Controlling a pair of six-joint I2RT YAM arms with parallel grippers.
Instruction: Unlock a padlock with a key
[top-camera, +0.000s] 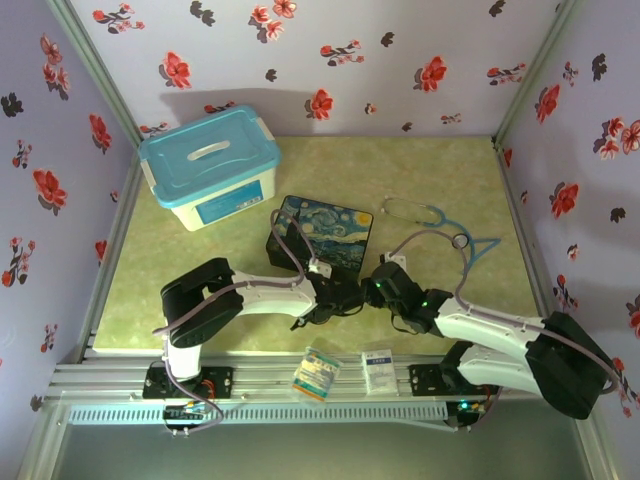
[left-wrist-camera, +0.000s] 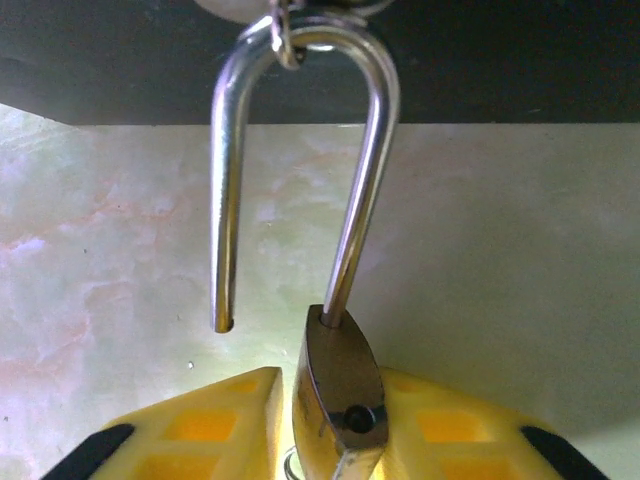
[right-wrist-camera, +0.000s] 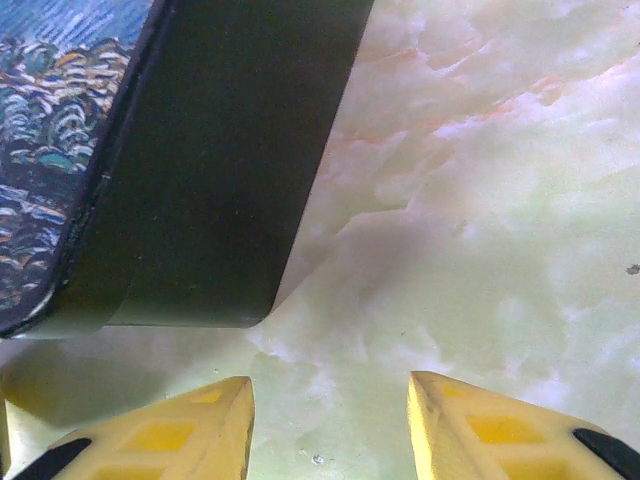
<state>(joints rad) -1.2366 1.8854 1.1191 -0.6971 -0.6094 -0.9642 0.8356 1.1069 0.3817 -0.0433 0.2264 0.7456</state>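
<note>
Yellow-fingered left gripper (left-wrist-camera: 332, 376) reaches forward low, flanking the padlock (left-wrist-camera: 338, 392).

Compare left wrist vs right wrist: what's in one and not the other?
Left wrist: padlock between the left gripper's fingers, not gripped, shackle open, one leg free of the body, its top hooked through a ring on the box. Right wrist: right gripper open with nothing between its jaws, and the box's painted lid. Both: the box's dark side, marbled green table, yellow fingers.
</note>
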